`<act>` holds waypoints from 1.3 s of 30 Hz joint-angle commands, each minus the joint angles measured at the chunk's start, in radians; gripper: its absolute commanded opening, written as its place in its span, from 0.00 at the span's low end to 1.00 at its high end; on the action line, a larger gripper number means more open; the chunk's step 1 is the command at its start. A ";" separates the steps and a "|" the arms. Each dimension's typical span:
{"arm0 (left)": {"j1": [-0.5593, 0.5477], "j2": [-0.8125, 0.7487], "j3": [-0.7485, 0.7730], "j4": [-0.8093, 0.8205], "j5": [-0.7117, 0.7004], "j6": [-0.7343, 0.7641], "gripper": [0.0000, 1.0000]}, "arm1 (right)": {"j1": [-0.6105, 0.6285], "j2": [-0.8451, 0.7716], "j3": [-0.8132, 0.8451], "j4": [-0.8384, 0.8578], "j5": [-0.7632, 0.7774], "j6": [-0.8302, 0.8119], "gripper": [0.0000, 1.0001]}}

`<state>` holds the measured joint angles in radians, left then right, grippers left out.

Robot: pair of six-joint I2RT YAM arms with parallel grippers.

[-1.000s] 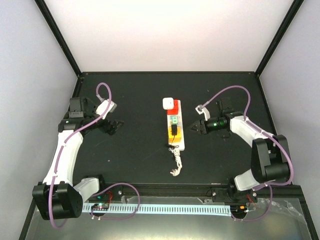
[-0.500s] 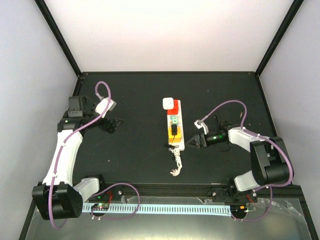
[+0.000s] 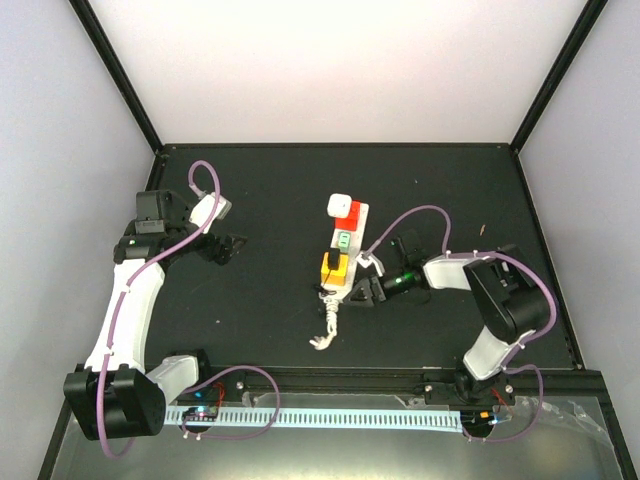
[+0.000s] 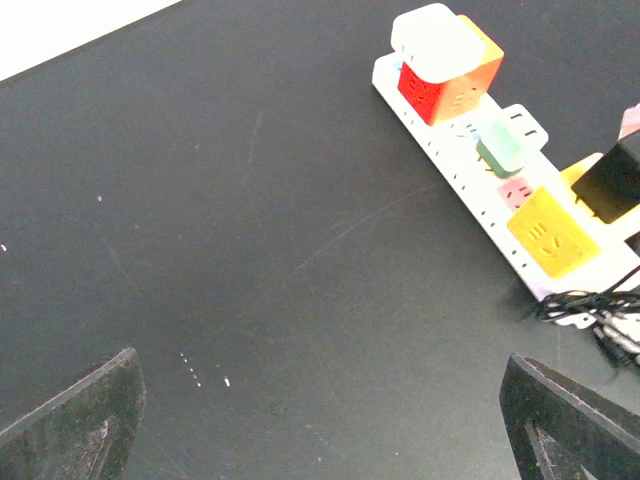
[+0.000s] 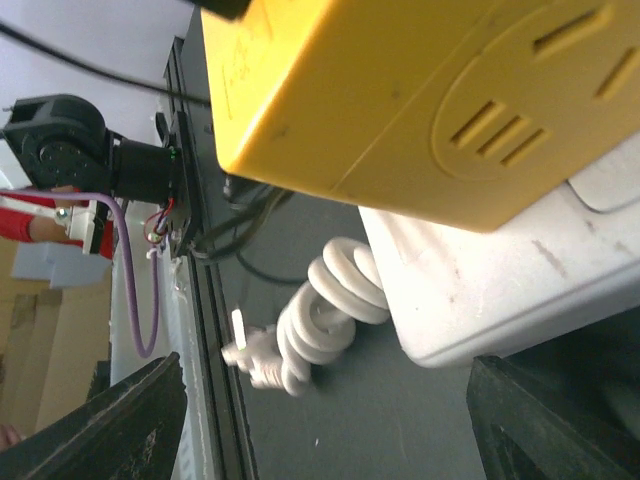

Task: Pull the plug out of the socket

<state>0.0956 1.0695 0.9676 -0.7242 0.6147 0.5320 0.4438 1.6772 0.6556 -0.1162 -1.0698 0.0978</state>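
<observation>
Near centre of the top view: socket (image 3: 358,222), loose, tilted. Right gripper (image 3: 364,291): spread wide, empty, straddling its lower end. Left gripper (image 3: 228,246): fully apart, idle at left. Risk: dragging the unheld strip along with the black plug (image 4: 608,185).

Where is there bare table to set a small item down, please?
The table is bare between the left gripper and the power strip, and along the far edge behind the strip. It is crowded at the strip's near end, with the coiled cord and the right gripper.
</observation>
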 commanded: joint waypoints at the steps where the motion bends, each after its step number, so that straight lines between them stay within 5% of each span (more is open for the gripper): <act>1: -0.007 0.004 0.052 0.032 0.031 -0.030 0.99 | 0.064 0.057 0.012 0.285 0.029 0.135 0.80; 12: -0.034 0.058 0.108 -0.052 0.077 -0.022 0.99 | 0.167 0.152 0.027 0.760 0.125 0.338 0.83; 16: -0.101 0.064 0.117 -0.058 0.040 -0.020 0.99 | 0.166 0.011 -0.013 0.643 0.182 0.175 0.83; 20: -0.158 0.067 0.130 -0.046 0.006 -0.035 0.99 | 0.160 -0.173 0.003 0.326 0.259 -0.050 0.87; 28: -0.238 0.113 0.175 -0.051 -0.082 -0.077 0.99 | 0.141 -0.433 0.100 0.049 0.614 -0.310 1.00; 32: -0.248 0.157 0.237 -0.087 -0.084 -0.124 0.99 | 0.141 -0.431 0.180 0.012 0.780 -0.278 1.00; 39: -0.292 0.194 0.308 -0.131 -0.157 -0.128 0.99 | 0.143 -0.423 0.069 0.236 0.685 -0.234 1.00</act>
<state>-0.1654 1.2514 1.2140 -0.8204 0.5289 0.4423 0.5873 1.2503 0.8005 -0.0051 -0.4042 -0.1673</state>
